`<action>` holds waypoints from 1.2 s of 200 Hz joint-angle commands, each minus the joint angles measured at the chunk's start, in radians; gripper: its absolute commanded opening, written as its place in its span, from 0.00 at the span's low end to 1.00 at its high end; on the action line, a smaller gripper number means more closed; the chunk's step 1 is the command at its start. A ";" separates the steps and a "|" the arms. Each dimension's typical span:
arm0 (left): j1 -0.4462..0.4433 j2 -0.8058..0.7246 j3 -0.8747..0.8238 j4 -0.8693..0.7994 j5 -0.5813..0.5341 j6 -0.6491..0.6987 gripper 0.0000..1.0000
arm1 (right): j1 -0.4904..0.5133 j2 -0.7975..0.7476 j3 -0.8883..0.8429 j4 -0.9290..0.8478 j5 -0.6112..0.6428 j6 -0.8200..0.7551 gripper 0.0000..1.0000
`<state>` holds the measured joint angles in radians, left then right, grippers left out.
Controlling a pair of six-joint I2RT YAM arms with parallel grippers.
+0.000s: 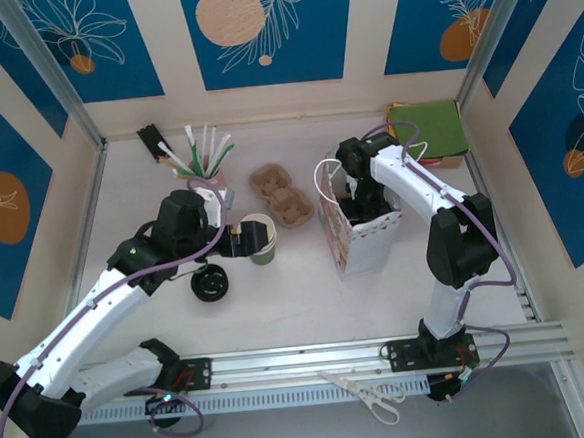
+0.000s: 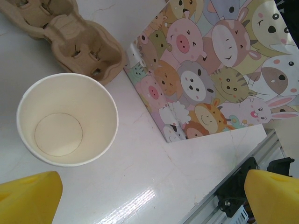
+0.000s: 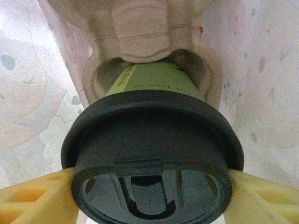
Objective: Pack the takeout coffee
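Note:
The takeout coffee (image 3: 154, 154), a dark green cup under a black lid, sits tilted in a moulded pulp cup carrier (image 3: 149, 32) inside the white cartoon bag (image 1: 366, 239). My right gripper (image 3: 152, 198) reaches down into that bag, and its yellow fingers (image 3: 32, 200) press the lid's rim from both sides. My left gripper (image 2: 154, 196) hangs open over bare tabletop with nothing between its fingers. Just beyond it stands an empty lidless cup (image 2: 67, 119), cream inside.
A second pulp carrier (image 1: 280, 195) lies behind the lidless cup (image 1: 260, 238). A loose black lid (image 1: 212, 284) rests near the left arm. Straws and stirrers (image 1: 202, 155) stand at the back left, coloured napkins (image 1: 428, 129) at the back right. Scissors (image 1: 369, 394) lie on the front rail.

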<state>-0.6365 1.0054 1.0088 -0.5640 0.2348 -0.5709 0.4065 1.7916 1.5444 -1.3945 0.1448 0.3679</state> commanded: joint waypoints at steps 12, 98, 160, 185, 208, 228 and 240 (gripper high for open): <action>0.011 -0.009 0.007 0.012 0.015 -0.007 1.00 | 0.012 0.025 0.007 0.022 -0.034 0.008 0.73; 0.011 -0.012 0.006 0.011 0.014 -0.009 1.00 | 0.013 0.022 0.012 0.017 -0.031 0.007 0.75; 0.011 -0.010 0.009 0.012 0.014 -0.008 1.00 | 0.014 0.017 0.016 0.011 -0.030 0.007 0.75; 0.011 -0.010 0.011 0.012 0.014 -0.009 1.00 | 0.014 0.016 0.016 0.011 -0.031 0.008 0.77; 0.011 -0.011 0.011 0.012 0.014 -0.008 1.00 | 0.013 0.017 0.016 0.013 -0.034 0.009 0.78; 0.010 -0.010 0.010 0.011 0.014 -0.009 1.00 | 0.014 0.014 0.014 0.011 -0.034 0.011 0.79; 0.010 -0.010 0.009 0.011 0.013 -0.011 1.00 | 0.014 0.012 0.015 0.011 -0.035 0.010 0.79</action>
<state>-0.6365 1.0050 1.0088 -0.5640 0.2348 -0.5709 0.4129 1.7916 1.5467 -1.3914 0.1448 0.3683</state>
